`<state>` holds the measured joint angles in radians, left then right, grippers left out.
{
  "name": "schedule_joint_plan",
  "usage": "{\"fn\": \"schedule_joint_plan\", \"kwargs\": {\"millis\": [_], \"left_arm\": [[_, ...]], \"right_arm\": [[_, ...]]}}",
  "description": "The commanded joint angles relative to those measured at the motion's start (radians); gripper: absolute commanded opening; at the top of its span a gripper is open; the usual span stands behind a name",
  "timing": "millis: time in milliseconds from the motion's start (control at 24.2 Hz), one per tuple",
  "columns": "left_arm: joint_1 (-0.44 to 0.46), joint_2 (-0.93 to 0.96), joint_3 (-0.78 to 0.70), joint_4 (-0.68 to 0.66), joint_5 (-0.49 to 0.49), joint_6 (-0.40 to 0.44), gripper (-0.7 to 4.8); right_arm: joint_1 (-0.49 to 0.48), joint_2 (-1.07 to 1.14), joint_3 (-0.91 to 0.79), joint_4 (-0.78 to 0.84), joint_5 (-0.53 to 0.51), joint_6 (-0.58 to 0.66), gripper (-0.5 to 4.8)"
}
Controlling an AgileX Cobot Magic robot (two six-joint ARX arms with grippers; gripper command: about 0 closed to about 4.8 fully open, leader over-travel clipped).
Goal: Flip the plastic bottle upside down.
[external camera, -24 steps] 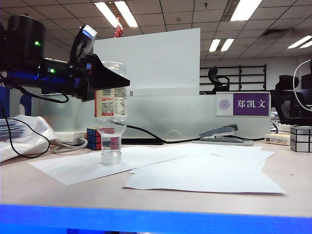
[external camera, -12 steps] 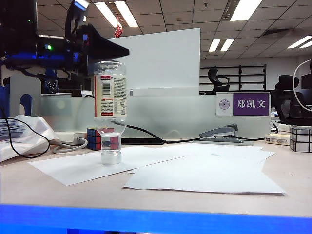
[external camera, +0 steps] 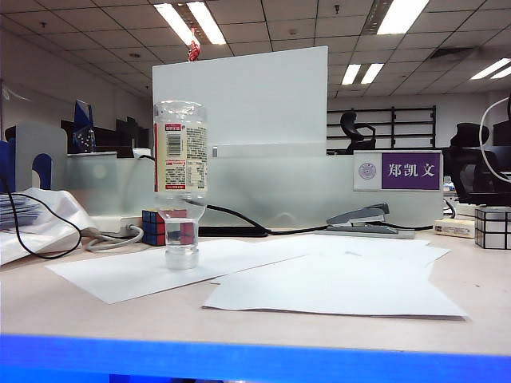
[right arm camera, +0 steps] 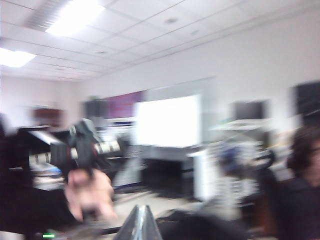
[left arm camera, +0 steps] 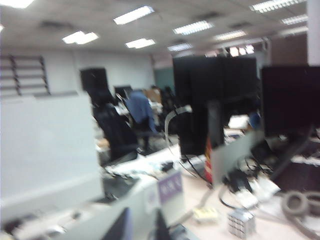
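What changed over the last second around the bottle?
The left gripper, which was around the plastic bottle's upturned base, let go, rose and left the exterior view. The bottle stayed upside down on its cap on the paper sheet. The right gripper is shut, away from the table.

Only blurred finger tips show: the left gripper (left arm camera: 141,231) has two dark, tapering fingers, the right gripper (right arm camera: 139,225) a pale grey, pointed wedge.
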<state>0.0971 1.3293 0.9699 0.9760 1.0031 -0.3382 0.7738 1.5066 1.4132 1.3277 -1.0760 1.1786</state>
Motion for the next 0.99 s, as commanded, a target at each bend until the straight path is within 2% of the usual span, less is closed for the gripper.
{"fn": "schedule_joint_plan", "kwargs": {"millis": [41,124,165,207,248,414,496,538,579,621,662,703,745,786,827,869,952,993], "left_arm": [[0.178,-0.140,0.003,0.036,0.033,-0.233,-0.06],[0.274,-0.198,0.003,0.035,0.051,-0.351,-0.06],[0.322,-0.238,0.002,0.035,0.096,-0.435,-0.06],[0.351,-0.270,0.001,0.032,0.126,-0.476,-0.06],[0.387,-0.335,0.001,0.018,0.134,-0.524,-0.06],[0.427,-0.534,0.001,-0.114,-0.065,-0.514,-0.06],[0.442,-0.637,0.001,-0.264,-0.140,-0.448,-0.06],[0.439,-0.697,0.001,-0.388,-0.175,-0.371,-0.06],[0.439,-0.739,0.001,-0.492,-0.185,-0.289,-0.06],[0.439,-0.786,0.001,-0.652,-0.235,-0.182,-0.06],[0.439,-0.813,0.001,-0.761,-0.282,-0.122,-0.06],[0.434,-0.847,0.001,-0.928,-0.329,-0.028,-0.06],[0.421,-0.864,0.001,-1.022,-0.338,0.025,-0.06],[0.375,-0.883,0.001,-1.160,-0.337,0.121,-0.06],[0.338,-0.891,0.001,-1.237,-0.336,0.183,-0.06],[0.258,-0.912,0.000,-1.357,-0.329,0.280,-0.06],[0.132,-0.966,-0.004,-1.462,-0.352,0.332,-0.06],[0.086,-0.995,-0.004,-1.487,-0.393,0.339,-0.06]], "right_arm": [[-0.152,-0.083,0.004,0.010,0.008,-0.005,-0.03],[-0.269,-0.128,0.004,-0.012,0.027,-0.004,-0.03],[-0.346,-0.159,0.003,-0.043,0.026,-0.004,-0.03],[-0.396,-0.177,0.003,-0.062,0.021,-0.004,-0.03],[-0.509,-0.209,0.003,-0.095,0.011,-0.004,-0.03],[-0.778,-0.283,0.003,-0.235,0.024,-0.005,-0.03],[-0.887,-0.322,-0.002,-0.298,0.026,-0.010,-0.04],[-0.939,-0.334,-0.006,-0.311,0.024,-0.024,-0.04],[-0.964,-0.336,-0.010,-0.314,0.020,-0.027,-0.04],[-0.978,-0.336,-0.021,-0.314,0.020,-0.027,-0.04],[-0.978,-0.336,-0.031,-0.314,0.019,-0.028,-0.04],[-0.978,-0.337,-0.053,-0.314,0.010,-0.027,-0.04],[-0.978,-0.341,-0.071,-0.314,-0.005,-0.027,-0.04],[-0.977,-0.357,-0.111,-0.314,-0.014,-0.027,-0.04],[-0.977,-0.370,-0.142,-0.314,-0.014,-0.027,-0.04],[-0.977,-0.393,-0.197,-0.314,-0.010,-0.027,-0.05],[-0.977,-0.430,-0.279,-0.314,0.000,-0.027,-0.05],[-0.977,-0.445,-0.309,-0.314,0.000,-0.027,-0.04]]}}
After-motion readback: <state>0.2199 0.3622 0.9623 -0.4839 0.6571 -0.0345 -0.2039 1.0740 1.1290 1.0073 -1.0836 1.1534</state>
